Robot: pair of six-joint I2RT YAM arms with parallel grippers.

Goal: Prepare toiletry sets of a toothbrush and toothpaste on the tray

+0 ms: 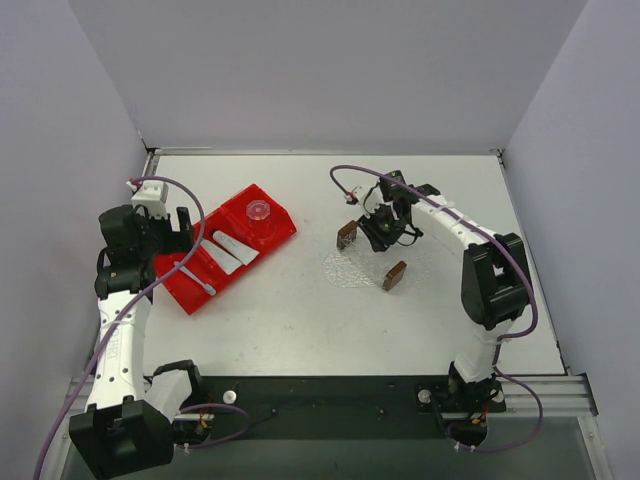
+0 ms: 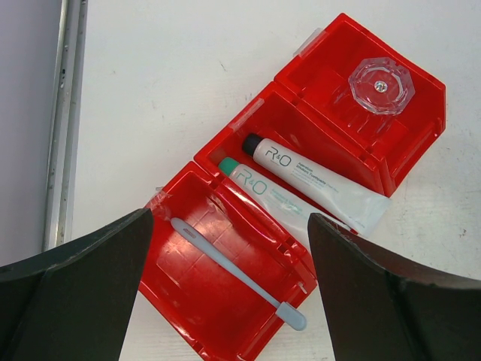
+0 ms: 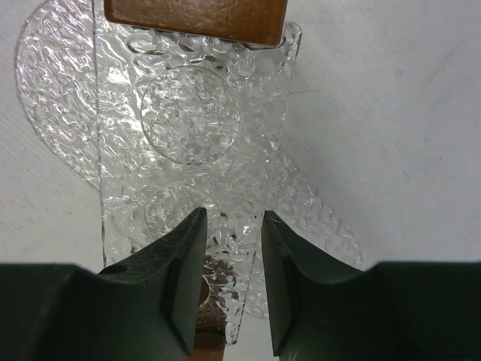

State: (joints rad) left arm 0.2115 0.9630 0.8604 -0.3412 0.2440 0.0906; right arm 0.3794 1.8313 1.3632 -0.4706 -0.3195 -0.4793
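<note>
Plainly we're starting: the thin pale-blue toothbrush (image 2: 237,272) lies in the red plastic bin (image 2: 199,308), two white toothpaste tubes (image 2: 308,177) beyond, under our wide-apart left tool (image 2: 231,222). Rightward, the narrowed right tool (image 3: 233,218) hangs above the clear textured tray (image 3: 52,113); we cannot tell if it's clamped. Next, descend onto the toothbrush.

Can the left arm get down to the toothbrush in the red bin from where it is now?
Probably yes. The left gripper hangs open right above the red bin, and the toothbrush lies alone in its own compartment with nothing over it, though walls stand close.
</note>
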